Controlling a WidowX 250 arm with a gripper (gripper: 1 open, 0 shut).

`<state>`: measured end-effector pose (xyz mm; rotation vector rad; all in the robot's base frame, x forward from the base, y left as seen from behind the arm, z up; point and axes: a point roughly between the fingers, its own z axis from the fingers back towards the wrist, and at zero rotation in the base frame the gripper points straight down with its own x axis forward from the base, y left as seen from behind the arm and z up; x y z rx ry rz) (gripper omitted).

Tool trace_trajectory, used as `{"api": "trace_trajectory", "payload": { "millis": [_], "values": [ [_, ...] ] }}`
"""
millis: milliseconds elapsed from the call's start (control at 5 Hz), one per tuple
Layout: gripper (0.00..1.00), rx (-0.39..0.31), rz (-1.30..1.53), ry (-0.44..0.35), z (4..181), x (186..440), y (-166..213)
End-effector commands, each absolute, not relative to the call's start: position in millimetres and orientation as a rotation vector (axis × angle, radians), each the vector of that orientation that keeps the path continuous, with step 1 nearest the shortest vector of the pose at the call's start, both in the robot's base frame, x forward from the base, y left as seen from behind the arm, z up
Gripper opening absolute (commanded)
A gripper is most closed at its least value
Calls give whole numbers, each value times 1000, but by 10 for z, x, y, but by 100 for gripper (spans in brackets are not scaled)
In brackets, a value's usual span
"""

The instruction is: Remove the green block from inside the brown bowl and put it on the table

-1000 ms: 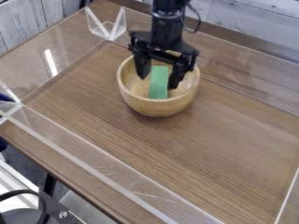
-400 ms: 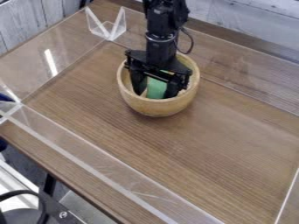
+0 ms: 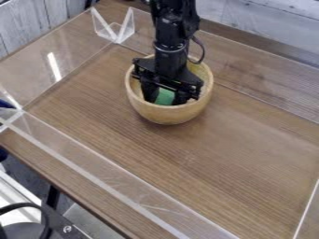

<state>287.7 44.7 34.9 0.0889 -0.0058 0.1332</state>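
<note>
the green block (image 3: pixel 165 97) is inside the brown bowl (image 3: pixel 167 117), toward the far part of the bench (image 3: pixel 225 173), with the black pincer (image 3: pixel 167 91) down over it. the tips stand about the block, dark parts hide much of it, and i cannot tell whether they are clamped on it or merely beside it. the step in hand, i judge, is getting a sure hold. to do it well, keep the arm steady over the bowl, let both tips bear evenly on the block's sides, and press no harder on the bowl floor than needed. a hold on one end only could let the bar swing or slip out. once it feels firm, lift straight up, slowly, until block and tips are well above the rim; going sideways too soon could catch the thick wall and drag the bowl along. the stretch of wood on the near right looks a good place to lower it gently before letting go.
</note>
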Motion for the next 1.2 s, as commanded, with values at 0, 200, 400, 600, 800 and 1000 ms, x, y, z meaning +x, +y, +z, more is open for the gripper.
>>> {"api": "trace_trajectory", "payload": {
  "millis": [0,200,400,600,800,1000],
  "values": [
    [0,98,109,-73,500,2945,453],
    [0,99,90,-87,523,2947,459],
    [0,100,81,-99,655,2951,473],
    [0,99,74,-112,798,2955,489],
    [0,67,73,-135,905,2973,410],
    [0,38,70,-148,978,2981,333]
  ]
}}
